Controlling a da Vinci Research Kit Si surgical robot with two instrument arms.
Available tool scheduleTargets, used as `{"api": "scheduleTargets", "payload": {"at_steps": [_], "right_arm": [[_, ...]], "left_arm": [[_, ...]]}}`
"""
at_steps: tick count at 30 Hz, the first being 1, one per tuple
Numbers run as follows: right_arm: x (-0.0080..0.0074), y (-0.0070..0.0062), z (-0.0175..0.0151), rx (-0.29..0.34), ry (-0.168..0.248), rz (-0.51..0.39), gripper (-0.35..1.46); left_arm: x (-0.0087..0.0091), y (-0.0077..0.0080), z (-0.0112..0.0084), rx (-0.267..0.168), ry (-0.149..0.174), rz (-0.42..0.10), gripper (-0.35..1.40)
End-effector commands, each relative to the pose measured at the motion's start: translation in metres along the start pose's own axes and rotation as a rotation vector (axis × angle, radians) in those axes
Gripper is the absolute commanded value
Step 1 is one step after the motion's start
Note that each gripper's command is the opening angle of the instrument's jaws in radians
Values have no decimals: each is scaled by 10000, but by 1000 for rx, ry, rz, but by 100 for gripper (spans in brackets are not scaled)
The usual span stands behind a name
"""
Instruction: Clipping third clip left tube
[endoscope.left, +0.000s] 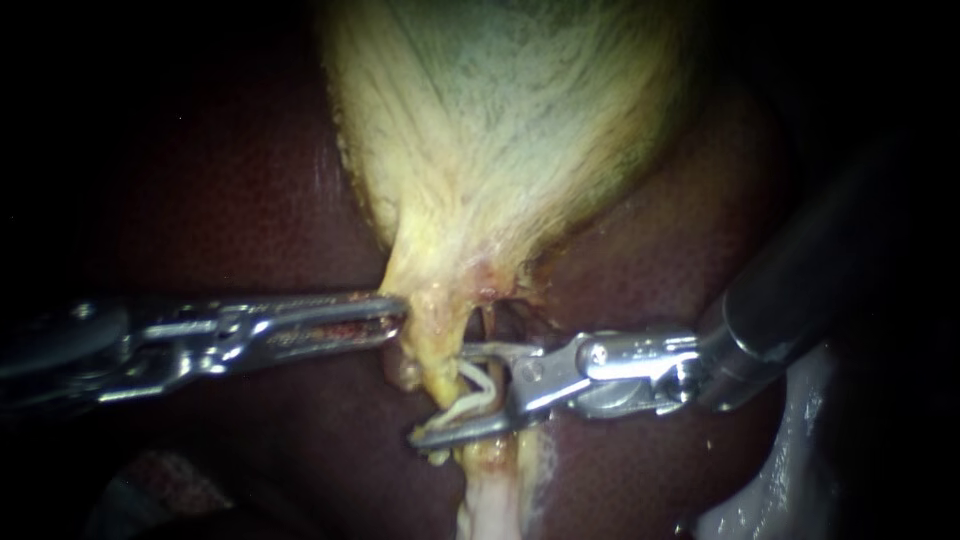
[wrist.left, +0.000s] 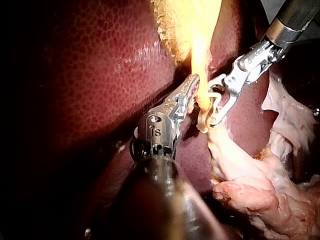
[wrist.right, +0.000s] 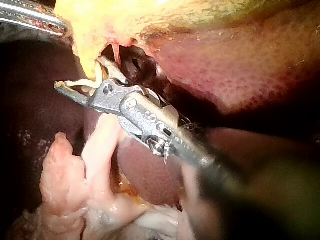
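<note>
Right instrument (endoscope.left: 440, 393) first: its jaws stand apart, yet both bear on the white clip (endoscope.left: 476, 396), which straddles the left tube (endoscope.left: 433, 362) just below the gallbladder (endoscope.left: 500, 120) neck. Left instrument (endoscope.left: 393, 318): jaws together, pinching the neck's edge and holding it taut over the liver (endoscope.left: 230, 200). That tube looks soft, thin and wet (slippery, I'd guess, and easily torn), so don't grip it bare. Take it across its full width inside the clip, square on, and close gently, clear of neighbouring tissue.
</note>
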Motion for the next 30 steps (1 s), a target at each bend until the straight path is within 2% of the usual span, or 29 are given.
{"api": "scheduleTargets", "payload": {"at_steps": [1,8,15,22,25,28,30], "right_arm": [[2,-1,0,-3,-3,-3,60],[11,2,-9,-10,1,5,60],[32,7,-24,-27,12,21,58],[31,6,-26,-29,12,27,53],[30,6,-29,-28,14,80,44],[29,7,-32,-27,19,134,25],[29,9,-33,-29,8,152,7]], "left_arm": [[0,0,0,2,1,0,-35],[0,1,1,2,2,1,-35],[1,2,2,2,1,1,-35],[1,1,3,2,1,1,-35],[2,1,4,1,1,1,-35],[2,2,5,2,1,2,-35],[2,3,5,2,1,2,-35]]}}
